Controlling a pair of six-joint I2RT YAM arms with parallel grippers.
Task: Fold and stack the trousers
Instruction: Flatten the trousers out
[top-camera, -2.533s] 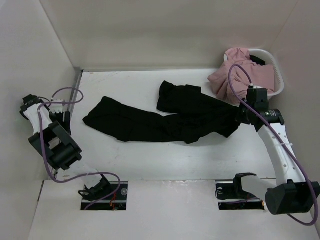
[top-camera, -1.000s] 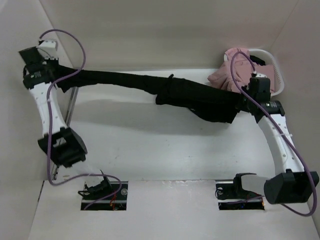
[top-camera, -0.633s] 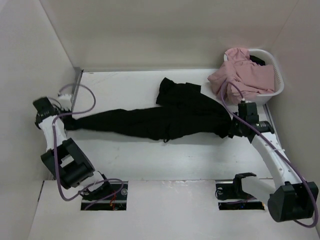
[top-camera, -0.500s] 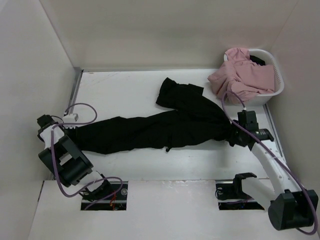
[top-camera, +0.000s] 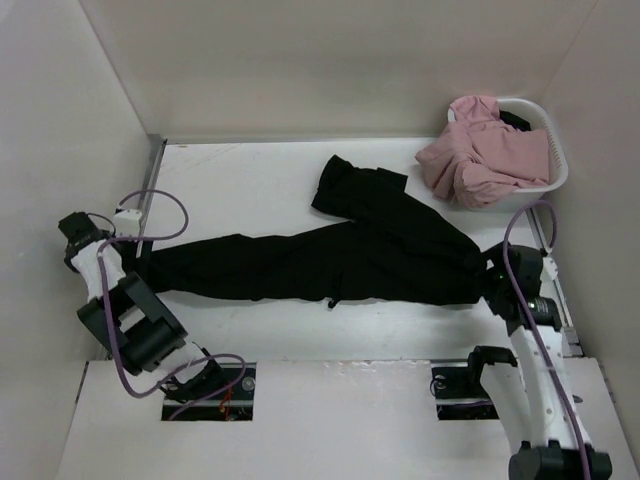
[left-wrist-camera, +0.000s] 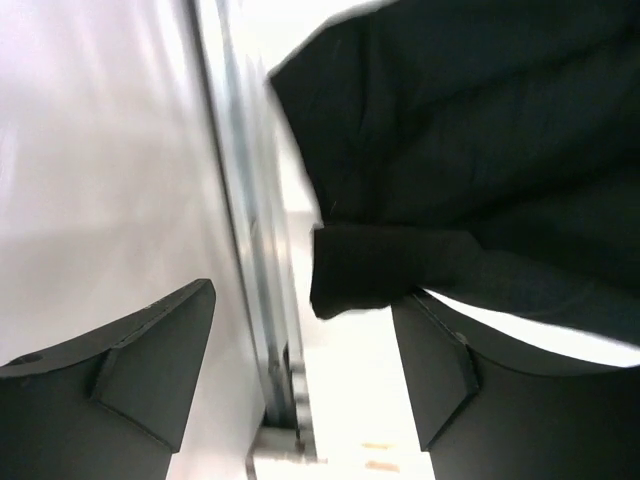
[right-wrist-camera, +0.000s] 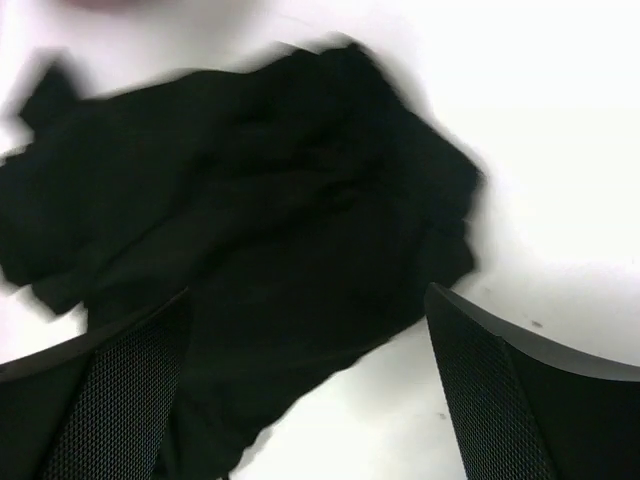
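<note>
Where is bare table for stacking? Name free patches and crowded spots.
Free: the far-left table between the back wall and the trousers; the near strip between the trousers and the arm bases. Crowded: the middle, under the trousers, and the far-right corner with the basket of pink garments.

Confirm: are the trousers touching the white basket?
Apart. Top view shows a strip of bare table between the trousers and the basket.

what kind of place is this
Probably a robot test cell, not a home: a white table boxed in by blank walls, black trousers spread on it, a basket of pink garments at its far-right corner.
</note>
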